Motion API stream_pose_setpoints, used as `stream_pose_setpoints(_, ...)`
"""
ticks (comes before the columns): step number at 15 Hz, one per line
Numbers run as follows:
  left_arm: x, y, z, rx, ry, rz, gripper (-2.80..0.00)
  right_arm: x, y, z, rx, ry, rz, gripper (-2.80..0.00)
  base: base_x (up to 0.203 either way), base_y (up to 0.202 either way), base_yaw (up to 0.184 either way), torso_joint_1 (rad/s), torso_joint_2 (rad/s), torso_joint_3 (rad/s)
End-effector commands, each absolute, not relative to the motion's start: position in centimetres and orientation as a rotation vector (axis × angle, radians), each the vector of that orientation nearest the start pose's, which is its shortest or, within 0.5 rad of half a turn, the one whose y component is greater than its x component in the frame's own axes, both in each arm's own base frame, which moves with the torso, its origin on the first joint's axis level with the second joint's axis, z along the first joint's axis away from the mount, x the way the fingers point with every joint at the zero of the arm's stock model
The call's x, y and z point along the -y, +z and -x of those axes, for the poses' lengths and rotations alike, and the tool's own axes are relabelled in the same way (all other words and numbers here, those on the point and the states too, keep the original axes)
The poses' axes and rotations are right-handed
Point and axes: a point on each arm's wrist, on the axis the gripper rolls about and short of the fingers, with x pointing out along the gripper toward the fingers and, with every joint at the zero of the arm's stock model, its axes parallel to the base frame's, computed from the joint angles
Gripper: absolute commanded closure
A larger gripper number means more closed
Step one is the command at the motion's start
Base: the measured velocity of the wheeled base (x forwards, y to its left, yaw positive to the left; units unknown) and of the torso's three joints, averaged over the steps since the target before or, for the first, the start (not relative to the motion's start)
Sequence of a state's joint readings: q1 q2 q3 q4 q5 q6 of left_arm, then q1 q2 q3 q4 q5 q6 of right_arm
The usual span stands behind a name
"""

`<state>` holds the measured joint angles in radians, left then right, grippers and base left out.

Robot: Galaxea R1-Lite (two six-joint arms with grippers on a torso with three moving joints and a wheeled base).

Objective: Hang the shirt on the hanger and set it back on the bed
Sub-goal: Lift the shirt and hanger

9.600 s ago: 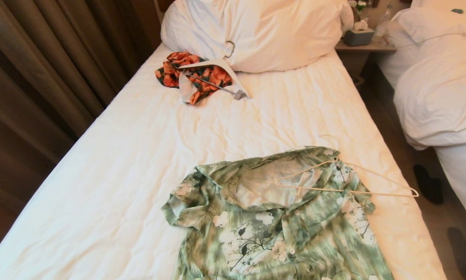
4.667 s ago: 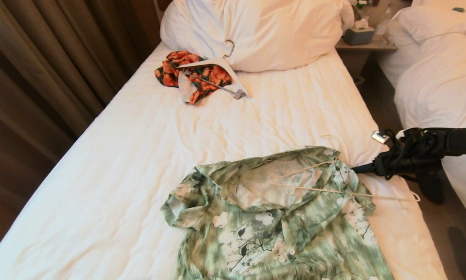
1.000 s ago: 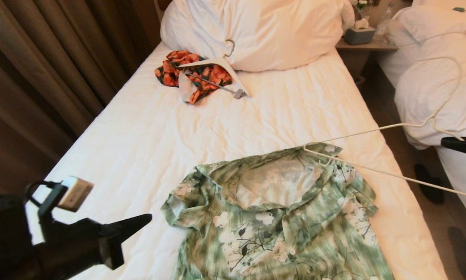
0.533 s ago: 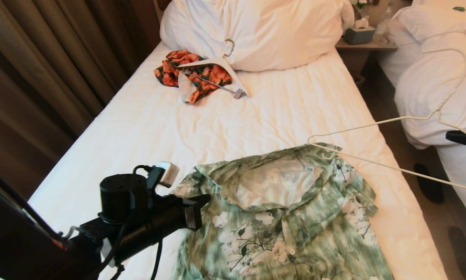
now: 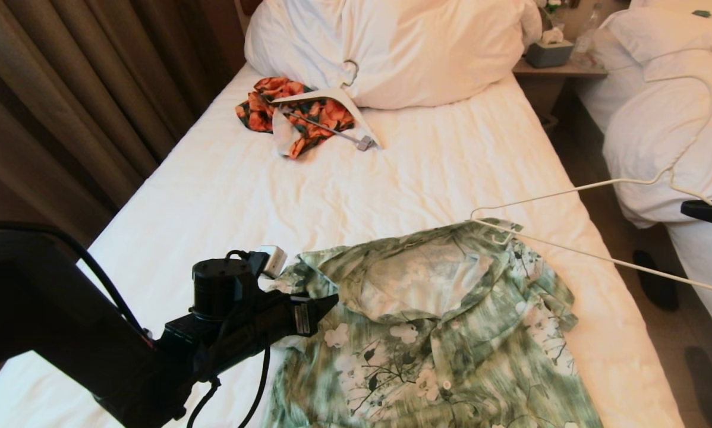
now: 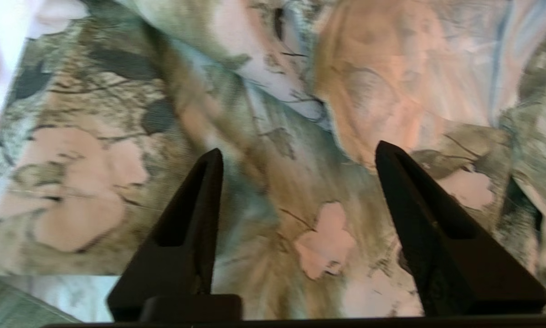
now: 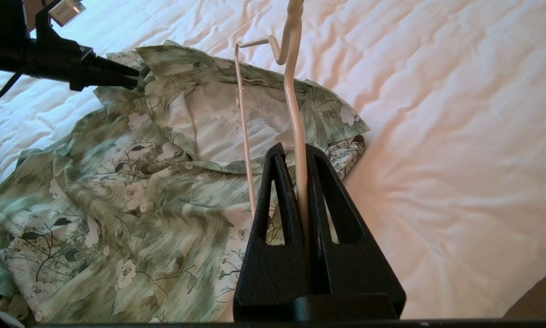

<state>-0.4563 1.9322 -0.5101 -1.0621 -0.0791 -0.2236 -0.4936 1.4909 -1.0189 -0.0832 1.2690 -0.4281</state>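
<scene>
The green and white floral shirt (image 5: 427, 333) lies flat on the bed's white sheet (image 5: 391, 178), collar toward the pillow. My right gripper (image 5: 692, 207) at the right edge is shut on the thin cream hanger (image 5: 570, 191). The hanger is lifted and tilted, with one corner touching the shirt's right shoulder. In the right wrist view the gripper (image 7: 296, 148) clamps the hanger's wire (image 7: 292, 91) above the shirt (image 7: 131, 196). My left gripper (image 5: 332, 300) hovers at the shirt's left collar. The left wrist view shows it (image 6: 299, 149) open just over the printed fabric (image 6: 327, 237).
A big white pillow (image 5: 403, 47) lies at the head of the bed. Next to it is an orange-and-black garment (image 5: 296, 113) under a broad white hanger (image 5: 332, 98). Brown curtains (image 5: 65, 119) hang on the left. A second bed (image 5: 671, 137) and a nightstand (image 5: 558, 68) stand right.
My left arm has swung in from the lower left, and its gripper now sits over the shirt's left collar. The right gripper holds the raised hanger almost still.
</scene>
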Motion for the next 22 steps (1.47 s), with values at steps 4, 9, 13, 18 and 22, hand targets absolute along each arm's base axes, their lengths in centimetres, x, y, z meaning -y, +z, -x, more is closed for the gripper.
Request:
stream_pose_setpoints(4, 13.9, 8.0, -28.1, -0.409, -0.487, 0.152, -2.80, 9.6, 25.5, -22.7, -0.078, 0.811, 0.103, 0.00, 0.000, 0.000, 0.000, 0.000, 0.00, 0.000)
stream_pose_setpoints(9, 15.8, 7.8, -28.0, -0.427, -0.537, 0.141, -2.80, 9.7, 25.5, -22.8, -0.078, 0.809, 0.103, 0.00, 0.000, 0.000, 0.000, 0.000, 0.00, 0.000)
stream_pose_setpoints(13, 16.8, 6.8, -29.1, -0.441, -0.542, 0.137, -2.80, 9.8, 25.4, -22.9, -0.081, 0.807, 0.100, 0.00, 0.000, 0.000, 0.000, 0.000, 0.00, 0.000)
stream_pose_setpoints(18, 17.6, 6.0, -30.3, -0.443, -0.544, 0.135, -2.80, 9.9, 25.3, -23.0, -0.084, 0.804, 0.097, 0.00, 0.000, 0.000, 0.000, 0.000, 0.00, 0.000)
stream_pose_setpoints(22, 18.0, 6.2, -30.7, -0.428, -0.551, 0.138, 0.00, 9.9, 25.3, -23.0, -0.085, 0.804, 0.096, 0.00, 0.000, 0.000, 0.000, 0.000, 0.00, 0.000)
